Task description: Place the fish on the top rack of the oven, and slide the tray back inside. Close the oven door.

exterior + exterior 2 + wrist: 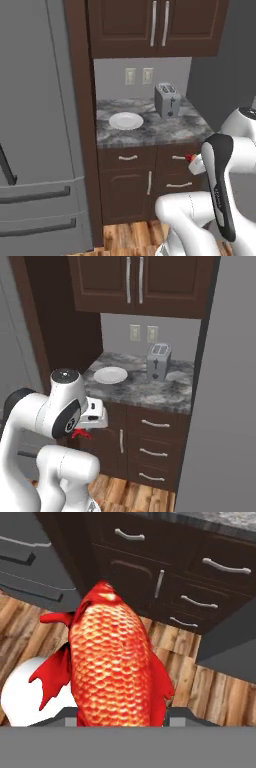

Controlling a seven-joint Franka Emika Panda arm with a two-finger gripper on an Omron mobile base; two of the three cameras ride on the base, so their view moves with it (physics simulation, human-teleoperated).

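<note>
While the gripper (81, 432) hangs low in front of the dark drawers (154, 438), its jaws are closed on the fish (112, 662) — the red-orange body sticks out between them, above the wooden floor (200, 692), below the counter (150, 127) with the white plate (126, 120).

A home kitchen is shown. A marble-patterned counter (165, 131) is set over dark wooden drawers (177, 172) and under matching wall cupboards (155, 25). A toaster (167, 99) is placed toward the counter's back right corner, a white plate (126, 120) near its front left. A grey fridge (37, 125) and plank flooring (132, 237) are seen alongside.
</note>
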